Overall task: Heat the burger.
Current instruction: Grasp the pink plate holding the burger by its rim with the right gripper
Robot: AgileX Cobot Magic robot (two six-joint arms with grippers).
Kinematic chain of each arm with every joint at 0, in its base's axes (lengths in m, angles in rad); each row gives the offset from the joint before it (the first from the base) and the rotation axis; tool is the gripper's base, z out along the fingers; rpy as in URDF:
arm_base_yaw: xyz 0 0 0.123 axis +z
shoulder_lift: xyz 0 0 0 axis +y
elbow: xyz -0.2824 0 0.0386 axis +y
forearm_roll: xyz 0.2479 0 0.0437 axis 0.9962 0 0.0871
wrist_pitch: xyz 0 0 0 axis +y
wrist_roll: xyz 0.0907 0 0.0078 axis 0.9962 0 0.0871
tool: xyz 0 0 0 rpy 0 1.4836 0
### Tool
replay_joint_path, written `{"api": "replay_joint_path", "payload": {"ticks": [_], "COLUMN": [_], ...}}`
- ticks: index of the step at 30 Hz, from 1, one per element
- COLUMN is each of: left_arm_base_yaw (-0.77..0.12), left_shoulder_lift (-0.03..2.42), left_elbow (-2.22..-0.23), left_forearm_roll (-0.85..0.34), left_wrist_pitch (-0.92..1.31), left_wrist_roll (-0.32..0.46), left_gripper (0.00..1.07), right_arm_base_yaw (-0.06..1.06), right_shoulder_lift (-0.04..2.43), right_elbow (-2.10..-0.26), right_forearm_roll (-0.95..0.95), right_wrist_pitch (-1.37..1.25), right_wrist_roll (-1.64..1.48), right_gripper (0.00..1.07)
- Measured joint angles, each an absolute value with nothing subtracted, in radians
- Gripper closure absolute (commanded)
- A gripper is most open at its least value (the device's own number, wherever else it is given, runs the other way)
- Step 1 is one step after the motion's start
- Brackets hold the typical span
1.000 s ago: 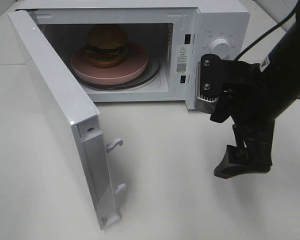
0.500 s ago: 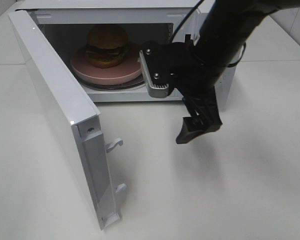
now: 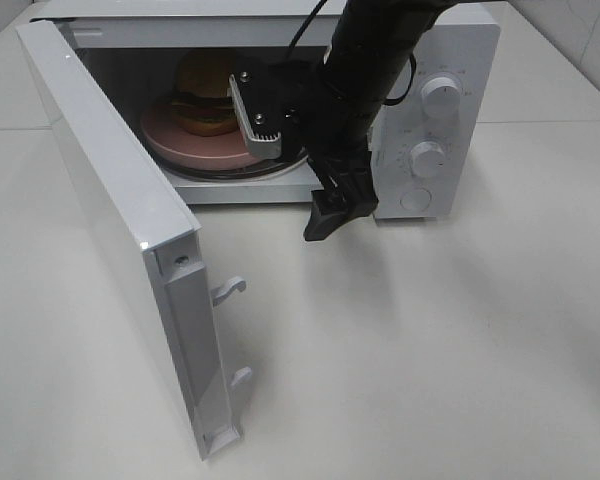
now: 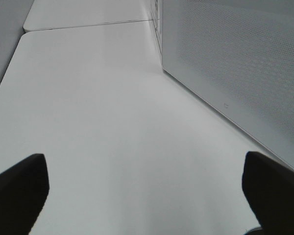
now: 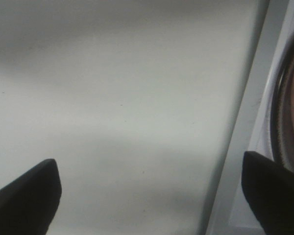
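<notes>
From the high camera you had the burger [image 3: 205, 95] sitting on the pink plate [image 3: 175, 140] inside the microwave [image 3: 450, 45], its door [image 3: 110, 200] swung wide toward 7 o'clock. Your right gripper [image 3: 332, 212] hung at the cavity mouth, at 4 o'clock from the burger and clear of it. Only its wrist camera showed the jaws spread wide and empty above the table [image 5: 112, 98], with the turntable rim [image 5: 278, 98] alongside. Your left gripper [image 4: 147, 191], unseen from above, was likewise spread and empty, beside a perforated white panel [image 4: 235, 63].

White microwave [image 3: 450, 60], pink plate [image 3: 172, 138], tan-brown burger [image 3: 202, 85], black arm [image 3: 370, 60], door [image 4: 235, 63] seemingly dot-patterned
</notes>
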State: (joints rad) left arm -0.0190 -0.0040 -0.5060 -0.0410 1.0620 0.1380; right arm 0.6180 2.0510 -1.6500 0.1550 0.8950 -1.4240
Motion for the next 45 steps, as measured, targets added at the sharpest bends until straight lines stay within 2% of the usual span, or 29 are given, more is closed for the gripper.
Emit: {"api": "replay_joint_path", "payload": {"ticks": [21,33,38,45], "left_arm_base_yaw": [-0.019,-0.019,-0.019,-0.019], "left_shoulder_lift": [-0.004,-0.004,-0.004,-0.004], "left_elbow": [-0.506,-0.506,-0.506,-0.506], "left_forearm_roll": [-0.041,-0.041,-0.041,-0.041], "left_wrist_pitch": [1.062,1.062,1.062,1.062], "left_wrist_roll": [0.138,0.138,0.138,0.138], "left_gripper": [0.02,0.02,0.02,0.02], "right_arm_base_yaw": [0.618,0.618,0.618,0.618], "right_shoulder_lift": [2.326,2.354,2.354,2.368], "right_elbow": [-2.037,-2.087,-2.089,-2.089], "right_forearm_roll": [0.166,0.169,0.165,0.165], "right_wrist_pitch": [1.033,1.032,0.991,0.956], "right_wrist_roll": [-1.361,-1.354,-1.352,-1.341], "right_gripper": [0.21,0.25,0.33,0.33]}}
